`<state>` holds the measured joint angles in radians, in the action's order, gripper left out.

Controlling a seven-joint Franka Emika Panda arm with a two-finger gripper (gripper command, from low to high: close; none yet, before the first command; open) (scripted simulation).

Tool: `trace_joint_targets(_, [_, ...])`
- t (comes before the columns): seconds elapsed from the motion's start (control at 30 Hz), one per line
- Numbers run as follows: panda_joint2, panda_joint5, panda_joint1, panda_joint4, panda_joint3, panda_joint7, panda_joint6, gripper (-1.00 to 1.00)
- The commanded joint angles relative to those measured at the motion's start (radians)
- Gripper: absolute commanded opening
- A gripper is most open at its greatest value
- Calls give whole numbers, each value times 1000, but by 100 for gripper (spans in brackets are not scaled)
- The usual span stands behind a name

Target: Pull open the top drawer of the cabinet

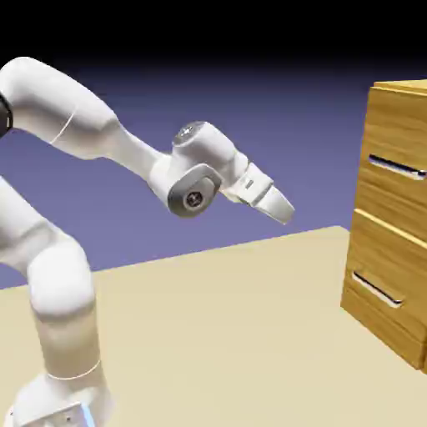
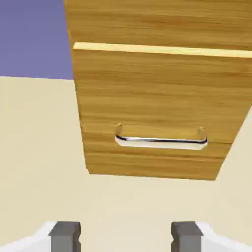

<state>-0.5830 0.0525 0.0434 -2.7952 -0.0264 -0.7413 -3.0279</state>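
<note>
Cabinet [image 1: 388,225]: light brown with darker wood grain. Upper handle [image 1: 397,167], on the cabinet: silver. Lower handle [image 2: 160,142], on the cabinet: silver with a dark streak. Tabletop [image 1: 208,334], beneath the cabinet: plain pale tan. Backdrop [image 1: 275,142], behind the cabinet: blue-violet, darkening to black above.

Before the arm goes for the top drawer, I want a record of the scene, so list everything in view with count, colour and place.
Cabinet: one, light-brown wood grain, exterior view's right
Drawers: two, light brown, stacked in the cabinet
Bar handles: two, silver, one per drawer
Table: one, pale tan, under arm and cabinet
Backdrop: one, blue-violet, behind
Robot arm: one, white, exterior view's left
Gripper: one, grey fingertips, open, short of the cabinet
</note>
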Motion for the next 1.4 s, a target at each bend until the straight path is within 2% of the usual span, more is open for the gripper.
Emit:
trace_joint_targets(0.0, [-11, 44, 26, 12, -22, 0, 8, 0])
trace_joint_targets(1.37, [-453, 1827, 1093, 516, -921, -11, 317, 0])
